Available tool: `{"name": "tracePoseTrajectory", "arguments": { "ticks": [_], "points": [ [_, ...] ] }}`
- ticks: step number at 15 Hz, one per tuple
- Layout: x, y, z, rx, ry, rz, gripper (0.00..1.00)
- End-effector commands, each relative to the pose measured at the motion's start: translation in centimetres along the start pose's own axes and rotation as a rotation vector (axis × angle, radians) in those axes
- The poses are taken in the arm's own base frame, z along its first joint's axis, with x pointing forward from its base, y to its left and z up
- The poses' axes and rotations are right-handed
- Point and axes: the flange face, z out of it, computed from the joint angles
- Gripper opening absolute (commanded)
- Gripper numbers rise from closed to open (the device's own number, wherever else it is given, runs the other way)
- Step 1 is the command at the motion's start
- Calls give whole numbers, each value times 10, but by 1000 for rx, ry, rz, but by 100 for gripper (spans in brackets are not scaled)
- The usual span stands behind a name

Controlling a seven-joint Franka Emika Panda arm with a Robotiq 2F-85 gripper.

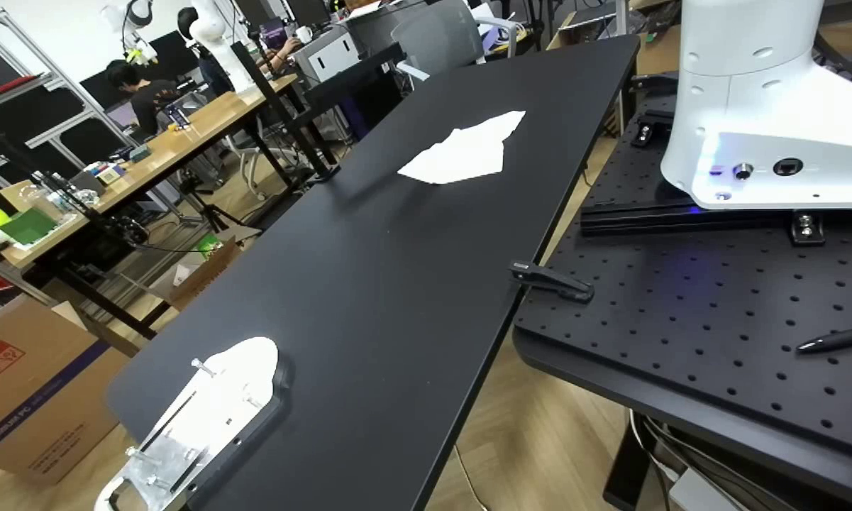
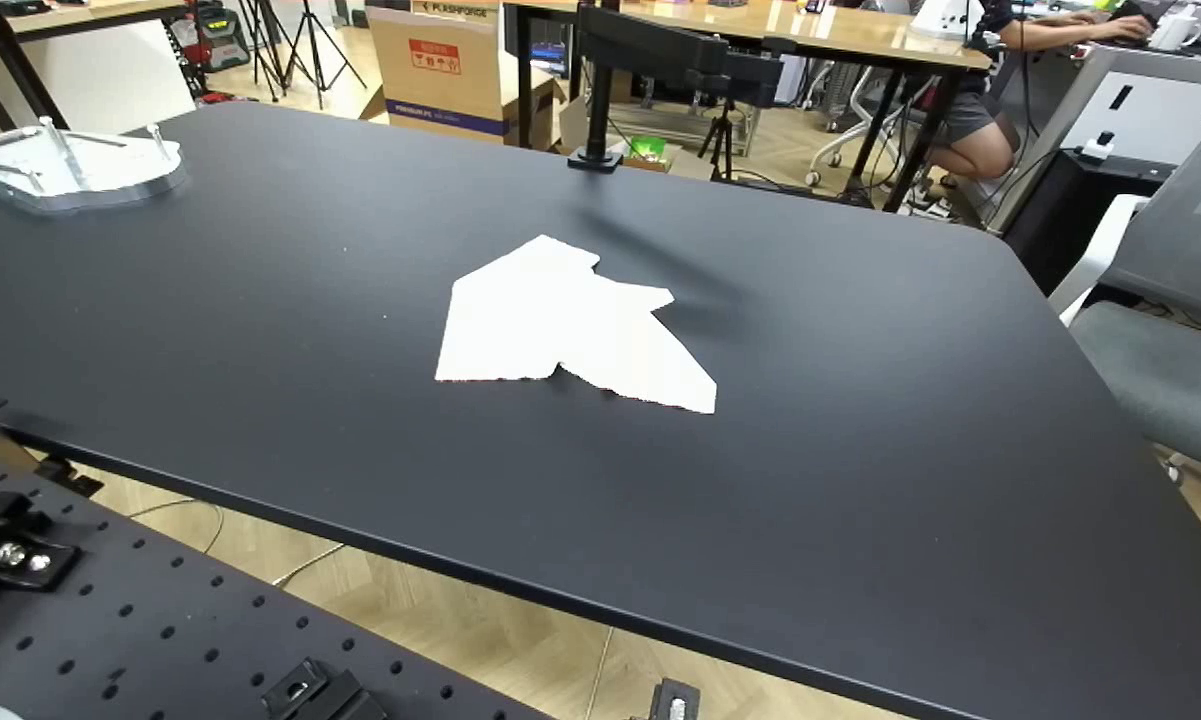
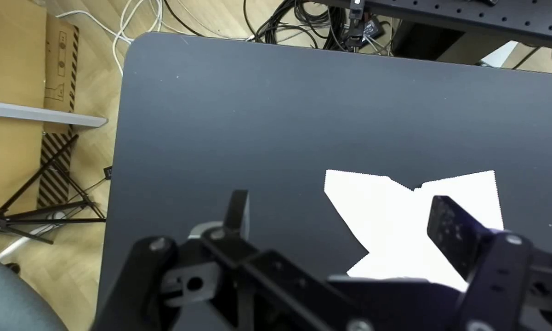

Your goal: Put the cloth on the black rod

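A white cloth lies loosely spread, with uneven pointed corners, on the black table. It shows in both exterior views [image 1: 468, 150] [image 2: 565, 330] and in the wrist view [image 3: 395, 220]. A black upright rod [image 1: 280, 106] with a black sideways arm [image 1: 355, 74] stands at the table's edge. The rod [image 2: 600, 100] and its arm [image 2: 650, 45] also show in an exterior view. My gripper [image 3: 344, 216] is open and empty above the table. Its right finger overlaps the cloth in the wrist view, and its left finger is over bare tabletop. The gripper is out of both exterior views.
A white plate with metal pegs [image 1: 234, 376] lies at one end of the black table [image 1: 397, 284]; it also shows in an exterior view [image 2: 90, 170]. My white arm base [image 1: 752, 106] stands on a perforated black board [image 1: 681, 319]. A grey chair [image 2: 1180, 280] stands beside the table.
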Motion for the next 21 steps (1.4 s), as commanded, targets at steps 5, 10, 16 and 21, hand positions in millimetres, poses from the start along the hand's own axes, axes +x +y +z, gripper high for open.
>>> {"name": "tracePoseTrajectory", "arguments": {
  "ticks": [5,10,16,21],
  "points": [
    [0,0,0,0,-1,0,100],
    [26,-3,13,-7,57,33,100],
    [122,-41,61,62,219,118,100],
    [145,-84,88,102,199,21,100]
  ]
}}
